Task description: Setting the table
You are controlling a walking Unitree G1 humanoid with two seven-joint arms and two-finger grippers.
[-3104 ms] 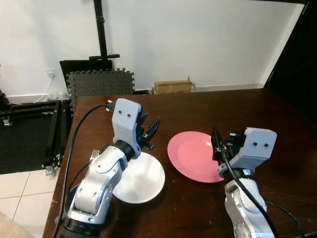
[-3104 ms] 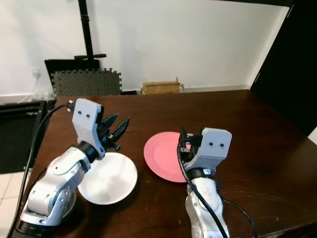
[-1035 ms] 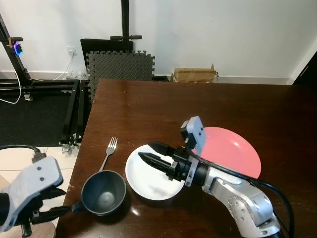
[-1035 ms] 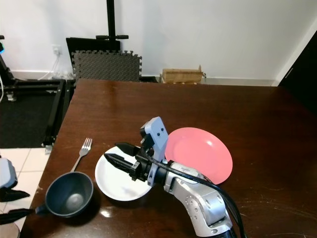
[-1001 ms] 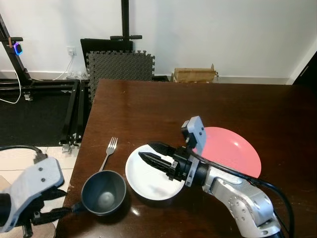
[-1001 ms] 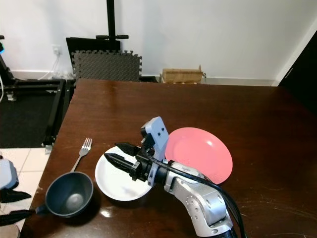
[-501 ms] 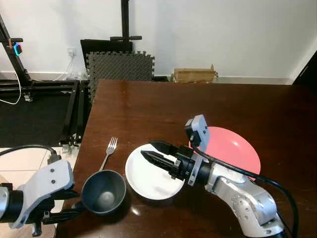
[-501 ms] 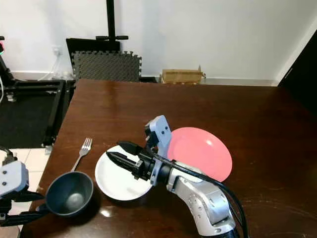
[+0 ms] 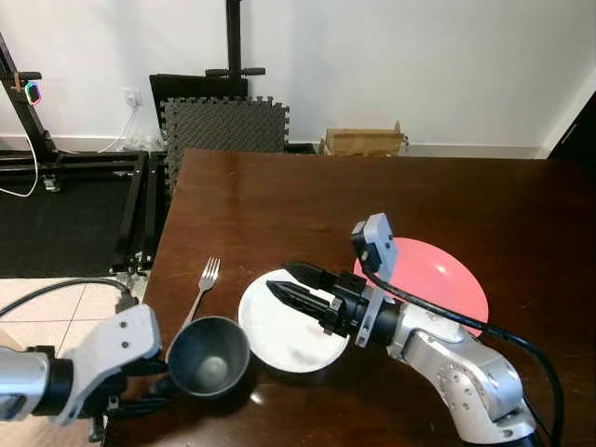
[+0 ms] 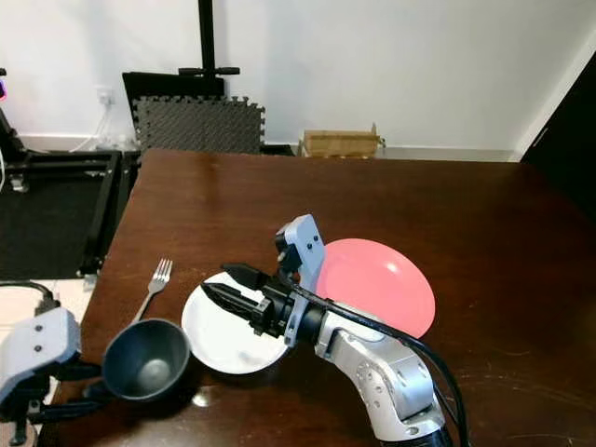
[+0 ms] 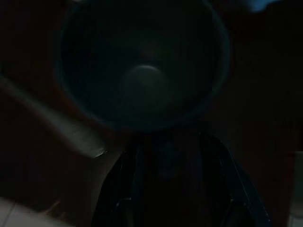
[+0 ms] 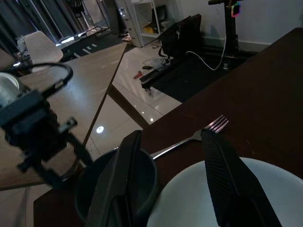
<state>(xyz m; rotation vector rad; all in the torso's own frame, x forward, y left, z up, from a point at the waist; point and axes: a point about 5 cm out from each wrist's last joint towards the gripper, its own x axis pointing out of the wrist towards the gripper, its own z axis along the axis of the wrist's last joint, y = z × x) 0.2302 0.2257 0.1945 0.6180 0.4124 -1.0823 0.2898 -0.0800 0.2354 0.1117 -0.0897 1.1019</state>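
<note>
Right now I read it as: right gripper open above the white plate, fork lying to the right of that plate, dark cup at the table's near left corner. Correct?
One error: the fork lies to the left of the white plate, not the right, as the left eye view shows. The rest holds: the right gripper is open above that plate, and the dark cup is at the table's near left corner.

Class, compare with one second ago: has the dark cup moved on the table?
Yes. The dark cup has shifted toward the white plate, closing the gap, with the left tool at its handle.
</note>
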